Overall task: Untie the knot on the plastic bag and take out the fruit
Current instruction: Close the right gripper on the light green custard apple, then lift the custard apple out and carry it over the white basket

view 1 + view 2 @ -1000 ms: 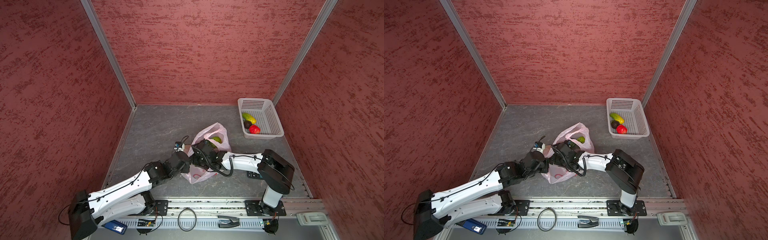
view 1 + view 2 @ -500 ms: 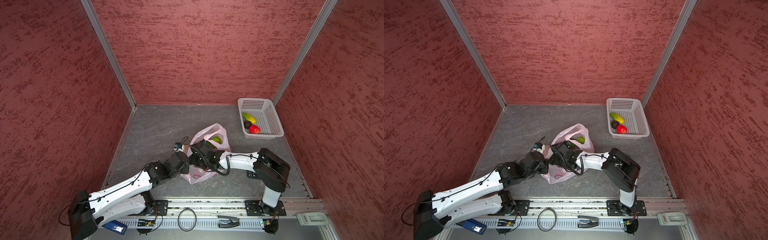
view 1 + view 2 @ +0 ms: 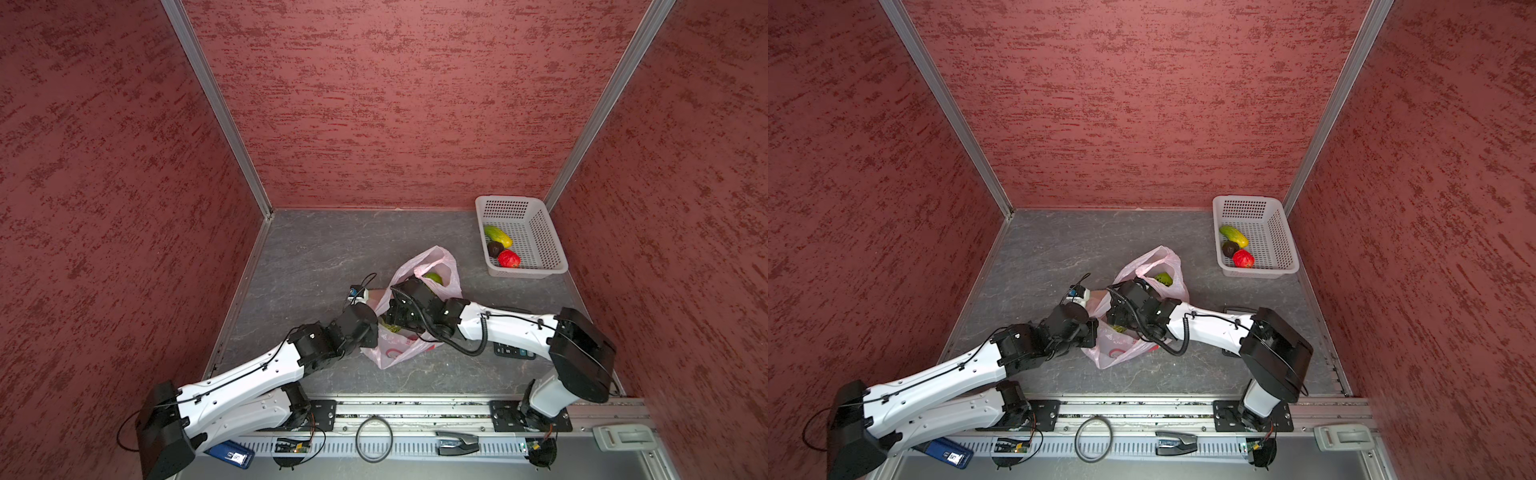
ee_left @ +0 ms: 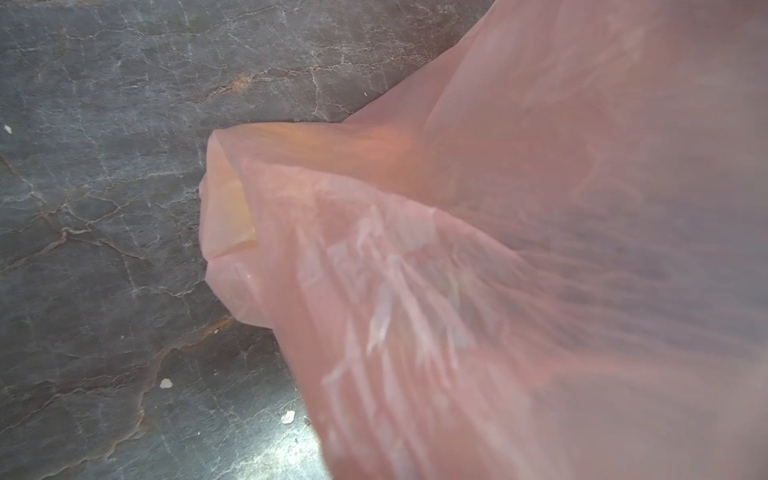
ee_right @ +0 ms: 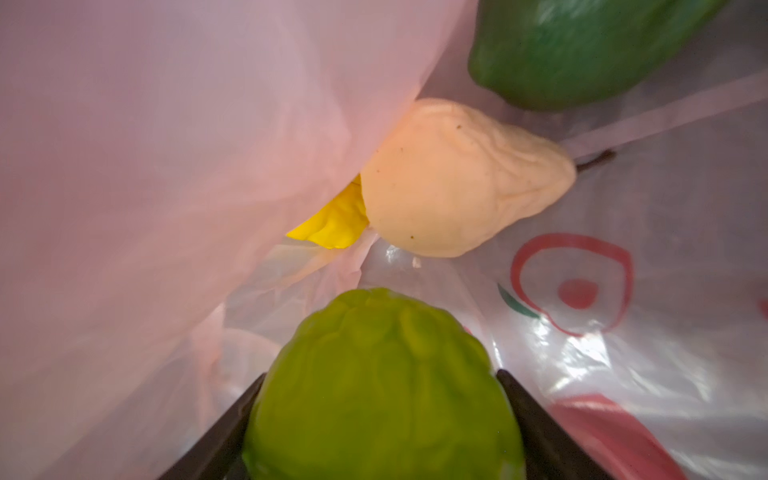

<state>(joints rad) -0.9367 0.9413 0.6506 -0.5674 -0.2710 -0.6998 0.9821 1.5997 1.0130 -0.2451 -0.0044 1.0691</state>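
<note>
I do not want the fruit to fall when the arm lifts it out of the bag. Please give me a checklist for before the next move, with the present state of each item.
1. The right gripper has the bumpy green fruit between its fingers, touching both sides: ok.
2. The left gripper is shut on the edge of the bag, whose mouth is open: ok.
3. No plastic is pinched together with the fruit: cannot tell.
4. The cream fruit lies apart from the fingers: ok.
5. The basket has free room: ok.
</note>
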